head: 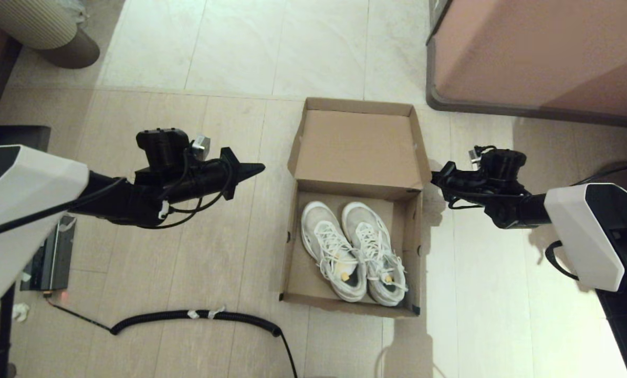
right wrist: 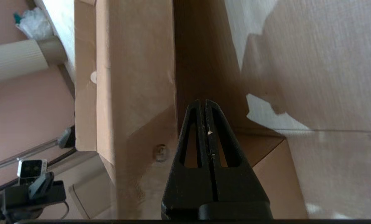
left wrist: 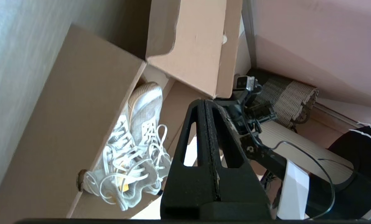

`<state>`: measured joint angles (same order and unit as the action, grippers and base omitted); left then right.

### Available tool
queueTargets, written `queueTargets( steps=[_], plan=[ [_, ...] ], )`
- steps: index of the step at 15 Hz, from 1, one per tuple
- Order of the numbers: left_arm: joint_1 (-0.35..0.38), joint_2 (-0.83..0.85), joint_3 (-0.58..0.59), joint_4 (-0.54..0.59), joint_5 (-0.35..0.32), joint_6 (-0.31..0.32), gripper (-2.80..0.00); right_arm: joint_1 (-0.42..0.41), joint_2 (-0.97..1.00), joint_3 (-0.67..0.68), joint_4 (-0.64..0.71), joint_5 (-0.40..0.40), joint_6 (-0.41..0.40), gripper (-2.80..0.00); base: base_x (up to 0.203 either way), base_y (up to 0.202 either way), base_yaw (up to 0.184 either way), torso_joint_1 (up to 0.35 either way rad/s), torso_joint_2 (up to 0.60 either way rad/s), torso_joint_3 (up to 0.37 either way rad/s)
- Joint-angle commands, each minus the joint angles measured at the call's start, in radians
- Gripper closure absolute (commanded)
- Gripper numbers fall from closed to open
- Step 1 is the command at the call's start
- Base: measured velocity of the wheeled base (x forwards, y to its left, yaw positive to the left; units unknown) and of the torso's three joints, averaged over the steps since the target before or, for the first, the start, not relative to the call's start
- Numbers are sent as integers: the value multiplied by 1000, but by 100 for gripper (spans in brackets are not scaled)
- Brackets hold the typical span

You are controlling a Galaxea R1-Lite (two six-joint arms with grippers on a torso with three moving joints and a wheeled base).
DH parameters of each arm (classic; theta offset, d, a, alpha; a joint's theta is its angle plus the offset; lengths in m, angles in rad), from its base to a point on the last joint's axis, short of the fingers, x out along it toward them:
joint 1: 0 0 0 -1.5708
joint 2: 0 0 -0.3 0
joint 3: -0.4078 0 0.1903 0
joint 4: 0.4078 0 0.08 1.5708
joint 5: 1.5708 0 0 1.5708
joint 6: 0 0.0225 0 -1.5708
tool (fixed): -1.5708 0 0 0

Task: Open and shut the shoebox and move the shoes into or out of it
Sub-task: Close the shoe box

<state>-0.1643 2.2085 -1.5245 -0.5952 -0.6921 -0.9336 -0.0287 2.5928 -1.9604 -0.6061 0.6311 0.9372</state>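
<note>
shoebox (head: 298, 252): brown cardboard, lid flipped open | shoes (head: 353, 252): white pair inside (side by side)

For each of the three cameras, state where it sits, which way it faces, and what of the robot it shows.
Head: mounted high, looking down at the open shoebox on the floor; both arms show.
Left wrist: behind the shut left gripper, facing the shoes and the other arm.
Right wrist: behind the shut right gripper, facing the box's outer wall.
Shared: all three see the shoebox.
</note>
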Motion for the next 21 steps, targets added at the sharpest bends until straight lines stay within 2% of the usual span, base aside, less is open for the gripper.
queueTargets(
  steps=[1, 2, 6, 7, 9, 11, 13, 14, 15, 18, 20, 21],
  plan=[
    [-9, -12, 18, -13, -3, -5, 0, 14, 24, 0, -9, 4, 8, 0, 0, 0, 0, 0, 0, 0],
    [-11, -17, 20, -18, -3, -5, 0, 16, 27, 0, -9, 6, 18, 0, 0, 0, 0, 0, 0, 0],
    [-11, -9, 15, -18, -3, -5, 0, 18, 46, -3, -51, 59, 142, 0, 0, 0, 0, 0, 0, 0],
    [-12, -9, 17, -18, -3, -5, 0, 18, 49, -1, -79, 73, 203, 0, 0, 0, 0, 0, 0, 0],
    [-12, -7, 17, -18, -4, -5, 0, 13, 52, 0, -166, 136, 375, 0, 0, 0, 0, 0, 0, 0],
    [-12, -5, 13, -18, -4, -5, 0, -5, 69, -2, -303, 251, 535, 0, 0, 0, 0, 0, 0, 0],
    [-12, 2, 12, -18, -4, -5, 0, -17, 87, -3, -375, 294, 652, 0, 0, 0, 0, 0, 0, 0],
    [-12, 5, 10, -18, -4, -6, 0, -26, 95, -3, -399, 351, 682, 0, 0, 0, 0, 0, 0, 0],
    [-12, 13, 7, -18, -4, -6, 0, -30, 109, -3, -417, 401, 695, 0, 0, 0, 0, 0, 0, 0],
    [-14, 25, 9, -18, -4, -2, 0, -32, 127, 2, -418, 368, 637, 0, 0, 0, 0, 0, 0, 0],
    [-14, 26, 11, -18, -1, 17, 0, -36, 112, 17, -399, 331, 520, 0, 0, 0, 0, 0, 0, 0],
    [-15, 26, 13, -18, 24, 71, 0, -37, 75, 52, -369, 317, 436, 0, 0, 0, 0, 0, 0, 0]
  ],
)
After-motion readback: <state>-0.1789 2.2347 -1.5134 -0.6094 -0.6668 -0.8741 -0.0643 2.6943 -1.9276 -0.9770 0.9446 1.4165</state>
